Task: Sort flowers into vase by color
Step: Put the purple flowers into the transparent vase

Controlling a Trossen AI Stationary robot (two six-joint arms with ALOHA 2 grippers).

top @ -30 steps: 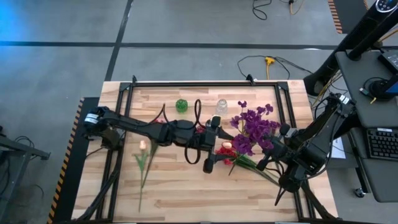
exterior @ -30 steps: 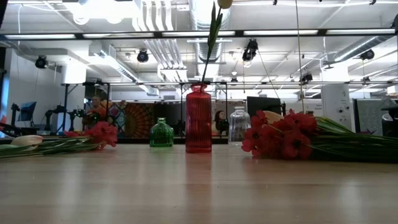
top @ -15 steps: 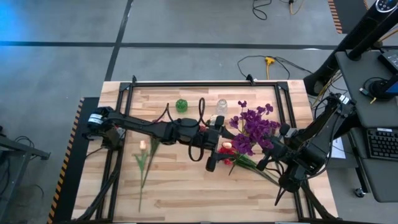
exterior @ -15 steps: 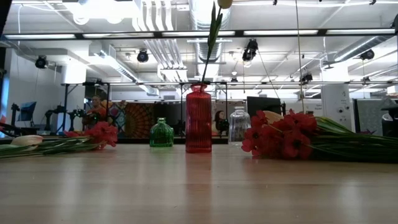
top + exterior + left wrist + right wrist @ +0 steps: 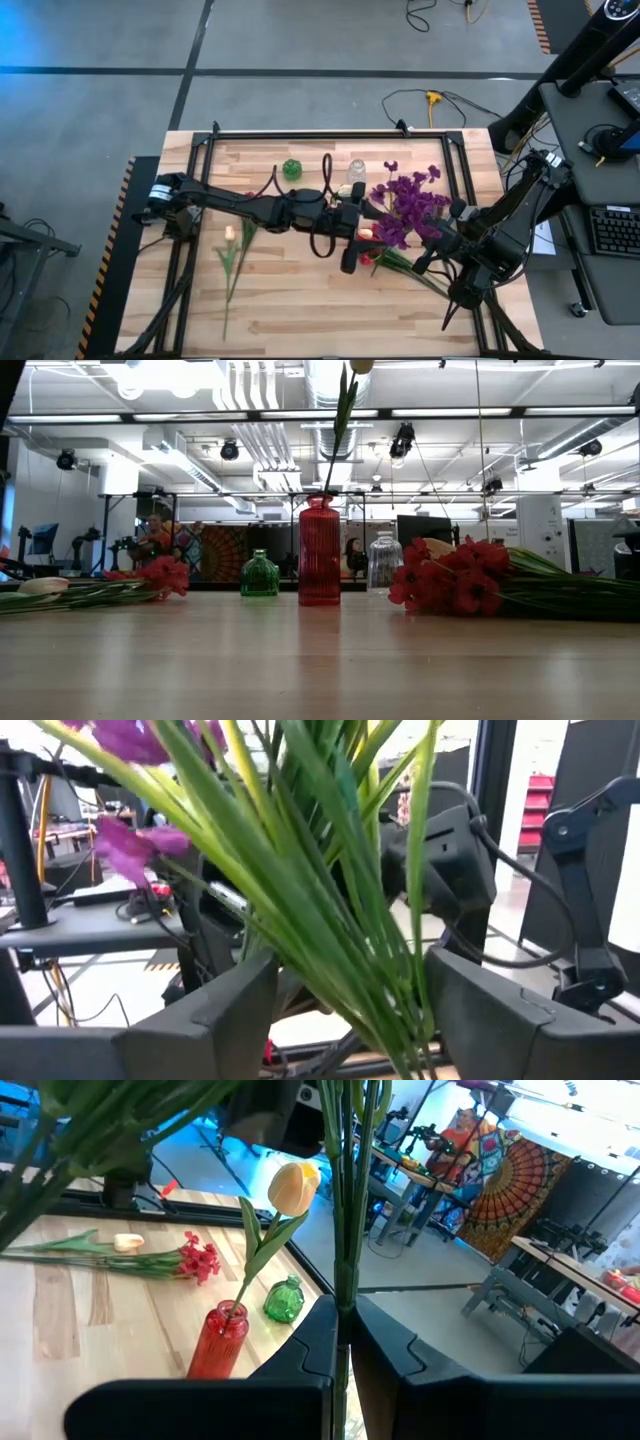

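One flower is in place so far: a cream-yellow tulip stands in the red vase. The green vase and the clear vase beside it look empty (as far as I can see from here). Most of the flowers are still lying on the tabletop: a bunch with red blossoms, and a few stems off to the left. The left end effector is over the red pile, its fingers apart around a sheaf of green stems. The right end effector is clamped on the green stems of a purple bunch near the tabletop's right edge. I'd say sorting has barely begun.
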